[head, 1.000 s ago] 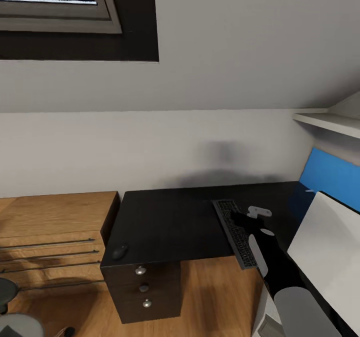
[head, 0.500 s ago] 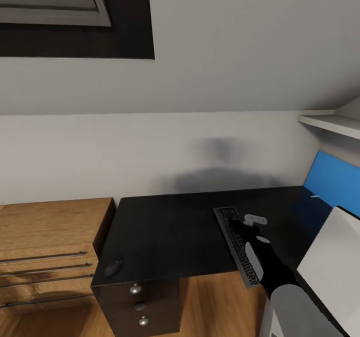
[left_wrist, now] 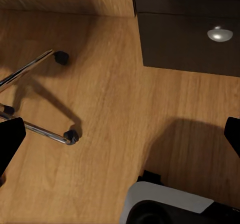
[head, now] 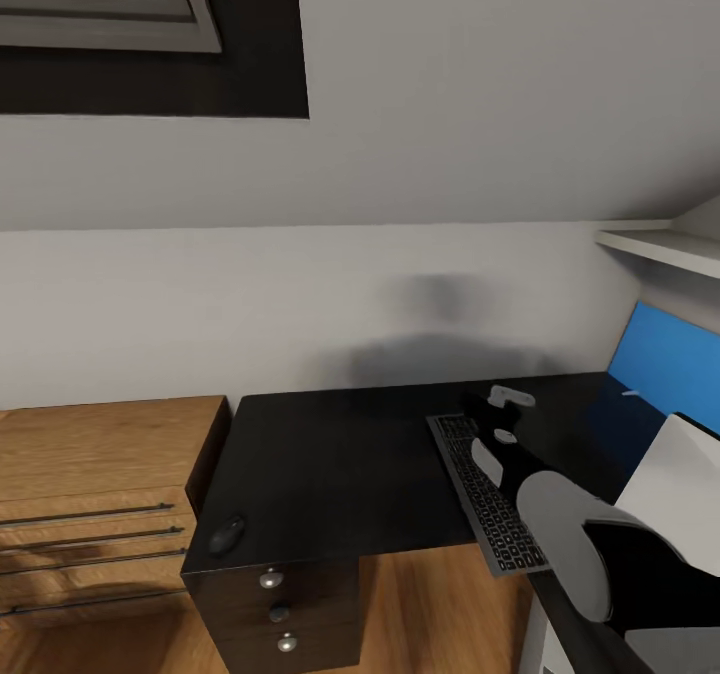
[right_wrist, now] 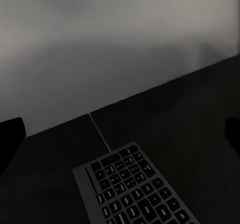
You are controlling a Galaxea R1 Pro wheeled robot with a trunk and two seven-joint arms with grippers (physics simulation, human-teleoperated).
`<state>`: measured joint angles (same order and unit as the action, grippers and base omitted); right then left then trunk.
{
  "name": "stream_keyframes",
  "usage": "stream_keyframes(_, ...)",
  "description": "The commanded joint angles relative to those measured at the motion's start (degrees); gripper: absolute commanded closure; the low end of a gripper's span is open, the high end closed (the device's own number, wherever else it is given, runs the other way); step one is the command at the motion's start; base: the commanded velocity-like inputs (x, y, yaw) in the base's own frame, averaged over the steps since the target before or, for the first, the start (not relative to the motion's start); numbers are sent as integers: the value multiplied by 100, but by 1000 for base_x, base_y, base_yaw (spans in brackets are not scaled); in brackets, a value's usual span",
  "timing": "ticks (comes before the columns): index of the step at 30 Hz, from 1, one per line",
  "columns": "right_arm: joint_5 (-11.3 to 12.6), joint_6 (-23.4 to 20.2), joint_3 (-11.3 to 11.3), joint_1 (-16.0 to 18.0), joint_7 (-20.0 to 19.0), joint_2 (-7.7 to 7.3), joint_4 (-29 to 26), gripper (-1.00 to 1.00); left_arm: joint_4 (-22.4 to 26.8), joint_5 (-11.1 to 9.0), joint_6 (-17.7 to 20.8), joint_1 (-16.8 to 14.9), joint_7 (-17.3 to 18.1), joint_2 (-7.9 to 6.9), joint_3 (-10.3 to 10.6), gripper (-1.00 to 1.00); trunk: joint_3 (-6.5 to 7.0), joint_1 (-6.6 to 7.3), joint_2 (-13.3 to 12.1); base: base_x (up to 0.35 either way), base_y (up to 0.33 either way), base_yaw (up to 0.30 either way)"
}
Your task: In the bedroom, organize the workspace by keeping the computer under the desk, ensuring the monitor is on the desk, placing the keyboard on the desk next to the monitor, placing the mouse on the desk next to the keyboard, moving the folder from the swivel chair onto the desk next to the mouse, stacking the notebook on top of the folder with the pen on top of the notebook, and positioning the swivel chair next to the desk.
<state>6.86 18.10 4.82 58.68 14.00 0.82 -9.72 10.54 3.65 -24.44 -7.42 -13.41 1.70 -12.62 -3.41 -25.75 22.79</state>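
The black keyboard (head: pixel 487 494) lies on the glossy black desk (head: pixel 340 454), its near end jutting past the front edge. My right gripper (head: pixel 488 412) hovers over the keyboard's far end, open, holding nothing. The right wrist view shows the keyboard (right_wrist: pixel 135 189) below the open right gripper (right_wrist: pixel 120 134), with dark fingertips (right_wrist: pixel 10 134) at the picture's sides. The black mouse (head: pixel 227 532) sits at the desk's front left corner. The monitor (head: pixel 678 464) shows its white back at far right. My left gripper (left_wrist: pixel 121 136) hangs open over the floor beside the swivel chair's chrome legs (left_wrist: pixel 35 129).
A light wooden dresser (head: pixel 100 494) stands against the desk's left side. The black drawer unit (head: pixel 285 614) with silver knobs (left_wrist: pixel 220 33) is under the desk's left end. A blue wall panel (head: pixel 665 359) and a white shelf (head: pixel 665 246) are at right.
The head view shifted slightly forward early on. My right arm has since reached farther along the keyboard toward the wall, uncovering more of it. Keyboard and mouse have not moved.
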Motion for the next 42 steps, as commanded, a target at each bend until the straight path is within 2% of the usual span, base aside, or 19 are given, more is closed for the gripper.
stream_keyframes(1,25,122,45,24,-14,11,100,-100,-4,39,-16,-5,-22,5,-23,-100,-13,-4,13,0,0,0)
stream_keyframes(2,30,189,48,37,-10,19,206,-100,-5,39,-16,-5,-22,7,-23,-100,-13,-4,13,0,0,0)
stream_keyframes(3,51,365,63,73,-2,51,655,-100,-7,39,-16,-5,-22,12,-22,-100,-13,-4,13,0,0,0)
stream_keyframes(8,59,260,70,87,-3,67,869,-100,-78,41,-377,-5,-22,11,-28,-100,-13,-4,13,0,0,0)
stream_keyframes(13,105,-450,85,90,-17,56,890,-100,-554,53,-1378,-5,-17,-9,-28,-100,-13,-4,13,0,0,0)
stream_keyframes(14,140,-646,86,90,-25,50,889,-100,-689,61,-1714,-5,-13,-15,-25,-100,-13,-4,13,0,0,0)
stream_keyframes(17,194,-828,89,91,-31,41,888,-100,-807,67,-2102,18,-9,-63,-23,-100,-13,-4,13,0,0,0)
stream_keyframes(22,278,-987,94,91,-34,28,885,-100,-899,77,-2550,236,-5,-246,-17,-100,-13,-4,13,0,0,0)
stream_keyframes(28,306,-1220,98,91,-31,18,878,-100,-927,82,-2991,345,-2,-280,-14,-100,-13,-4,13,0,0,0)
stream_keyframes(32,350,-1533,105,93,-28,0,787,-100,-929,124,-3255,418,-4,-209,-13,-100,-13,-4,13,0,0,0)
stream_keyframes(34,470,-1813,114,96,-24,-46,632,-100,-930,176,-3556,504,-8,-167,-13,-100,-13,-4,13,0,0,0)
stream_keyframes(35,616,-2011,118,94,-23,-87,523,-100,-930,205,-3556,568,-13,-149,-13,-100,-13,-4,13,0,0,0)
stream_keyframes(37,748,-2170,120,93,-20,-127,439,-100,-931,224,-3556,621,-16,-132,-13,-100,-13,-4,13,0,0,0)
stream_keyframes(42,916,-2342,115,95,-30,-219,307,-100,-931,247,-3556,690,-20,-114,-13,-100,-13,-4,13,0,0,0)
